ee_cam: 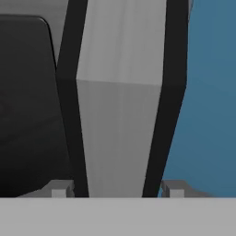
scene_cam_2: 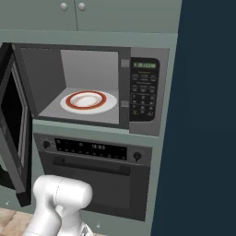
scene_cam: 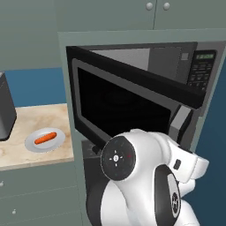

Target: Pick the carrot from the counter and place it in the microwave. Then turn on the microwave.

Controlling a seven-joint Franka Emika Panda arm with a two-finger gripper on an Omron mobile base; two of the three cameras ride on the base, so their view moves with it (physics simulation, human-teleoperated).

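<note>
Carrot not picked yet; microwave door open, end effector at the door handle.

Left to right: carrot (scene_cam: 45, 138) lies on a grey plate (scene_cam: 31, 145) on the surface (scene_cam: 48, 115), long axis roughly left-right, which end is thick too small to tell. It sits well left of the arm (scene_cam: 132, 176), past the open door (scene_cam: 123, 101). End effector (ee_cam: 116, 189) has fingers apart, straddling the door's grey handle, apparently not pinching. Microwave (scene_cam_2: 92, 69) holds 1 red-rimmed plate (scene_cam_2: 89, 101); keypad (scene_cam_2: 144, 90) at right. We can't tell where along the handle we sit.
</note>
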